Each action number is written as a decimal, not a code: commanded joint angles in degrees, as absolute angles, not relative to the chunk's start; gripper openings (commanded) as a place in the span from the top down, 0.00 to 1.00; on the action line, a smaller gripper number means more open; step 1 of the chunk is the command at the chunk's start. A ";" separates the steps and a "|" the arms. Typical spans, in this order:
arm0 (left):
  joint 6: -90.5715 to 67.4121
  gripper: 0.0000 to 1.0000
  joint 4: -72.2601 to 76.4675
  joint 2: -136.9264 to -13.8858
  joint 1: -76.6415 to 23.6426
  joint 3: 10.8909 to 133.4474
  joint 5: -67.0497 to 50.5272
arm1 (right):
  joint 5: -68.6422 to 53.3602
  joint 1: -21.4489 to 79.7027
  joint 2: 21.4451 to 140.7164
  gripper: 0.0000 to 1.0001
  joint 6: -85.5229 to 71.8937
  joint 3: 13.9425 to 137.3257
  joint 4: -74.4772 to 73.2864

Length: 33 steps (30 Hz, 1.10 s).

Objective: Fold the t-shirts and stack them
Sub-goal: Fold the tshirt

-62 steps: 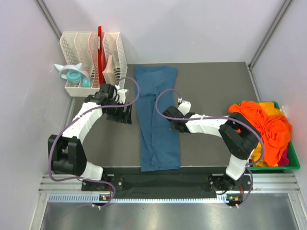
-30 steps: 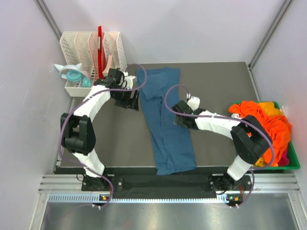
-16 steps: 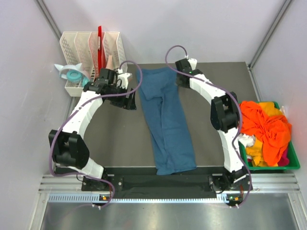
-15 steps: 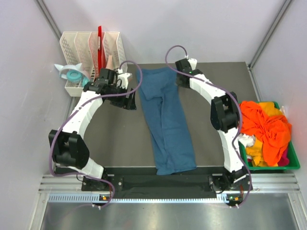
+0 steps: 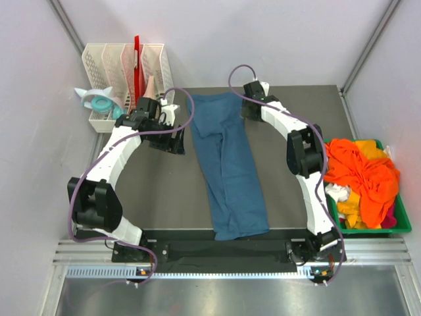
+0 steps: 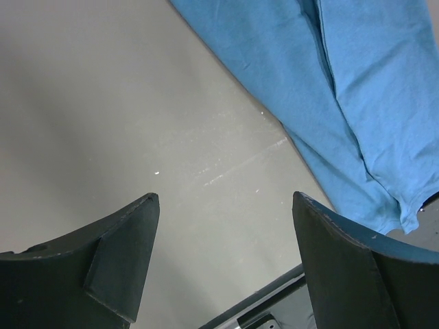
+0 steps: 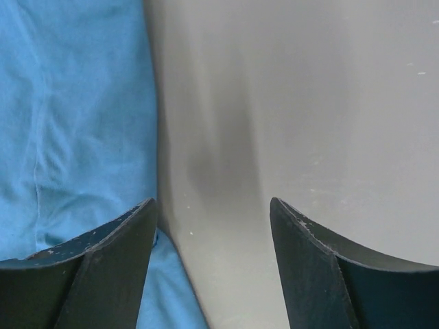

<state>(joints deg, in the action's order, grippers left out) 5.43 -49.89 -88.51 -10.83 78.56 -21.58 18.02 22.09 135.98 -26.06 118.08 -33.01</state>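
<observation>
One teal-blue t-shirt [image 5: 227, 171], folded into a long narrow strip, lies flat on the dark surface [image 5: 158, 197], running from the near edge towards the far edge at a slight slant. To the right, orange tees [image 5: 362, 178] are heaped in a green bin [image 5: 402, 227]. Farther back, the left gripper [image 5: 174, 145] hangs over bare surface just beside the strip's left edge, jaws apart and empty. The right gripper [image 5: 248, 108] sits at the strip's far right corner, jaws apart, gripping nothing. A white file rack [image 5: 125, 66] stands at the far left.

White slotted rack [image 5: 125, 66] far left, red board [image 5: 137, 56] upright inside, teal headphones [image 5: 102, 104] beside it, green bin [image 5: 388, 230] at right
</observation>
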 commanded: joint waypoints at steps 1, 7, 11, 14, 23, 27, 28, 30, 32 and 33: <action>4.75 0.17 -49.83 -88.68 -10.55 78.84 -21.97 | 14.77 23.02 133.50 0.32 -26.10 118.65 -30.41; 4.83 0.18 -49.92 -89.47 -10.63 78.58 -22.67 | 13.36 23.73 130.96 0.32 -26.72 111.54 -23.84; 4.66 0.18 -49.66 -89.47 -10.63 78.22 -22.94 | 11.08 24.17 132.44 0.32 -26.72 112.83 -23.37; 4.66 0.18 -49.66 -89.65 -10.63 77.96 -22.94 | 9.67 24.61 134.73 0.32 -26.46 115.40 -25.31; 4.92 0.18 -49.13 -89.21 -10.63 76.73 -22.76 | 9.14 24.35 137.81 0.58 -28.56 114.96 -27.68; 4.75 0.18 -48.87 -89.38 -10.55 76.64 -22.59 | 9.05 23.82 138.69 0.60 -28.83 114.70 -30.49; 4.75 0.19 -48.87 -89.47 -10.55 76.73 -22.67 | 9.14 23.64 138.78 0.62 -28.92 114.61 -31.11; 4.57 0.19 -48.95 -89.74 -10.63 77.08 -22.50 | 10.19 23.38 138.96 0.87 -29.26 114.17 -32.51; 4.66 0.19 -48.96 -89.91 -10.63 77.25 -22.41 | 10.98 23.20 137.91 1.00 -30.06 112.25 -32.17; 4.48 0.19 -48.96 -90.09 -10.63 77.26 -22.41 | 11.68 22.86 137.38 1.00 -30.15 111.37 -31.73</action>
<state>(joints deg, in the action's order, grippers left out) 4.64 -49.74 -89.62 -10.83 76.93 -21.80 9.23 23.77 136.66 -29.50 113.30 -28.29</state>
